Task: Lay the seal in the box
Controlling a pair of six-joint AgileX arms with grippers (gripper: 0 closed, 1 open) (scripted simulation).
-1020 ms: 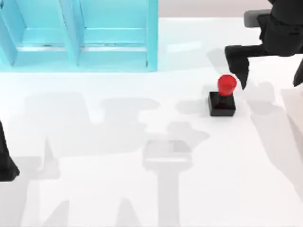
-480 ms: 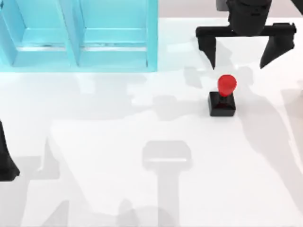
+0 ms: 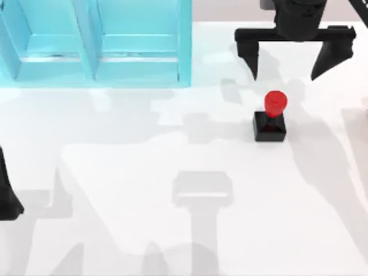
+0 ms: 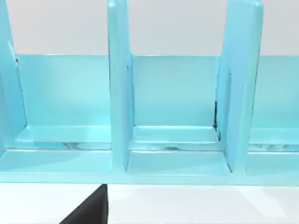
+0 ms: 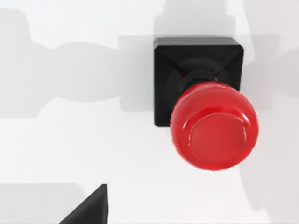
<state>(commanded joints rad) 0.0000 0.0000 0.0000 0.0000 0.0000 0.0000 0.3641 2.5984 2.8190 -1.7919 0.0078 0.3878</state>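
While spread wide across the white table [image 3: 115, 190], stands a blue box [image 3: 98, 46] at the far left, dividers upright. Hovers above and just behind the seal [image 3: 270, 118], right gripper [image 3: 292, 60], fingers wide apart. Sits parked at the near left edge, left arm [image 3: 7, 195]; cannot tell its fingers.

Light-blue box [image 3: 98, 43] cut off by top and left edges, right pincer's [image 3: 290, 60] upper body likewise.

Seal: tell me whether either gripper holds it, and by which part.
Nothing is held. The seal stands free on the table; the right gripper hangs open beyond it, not touching.
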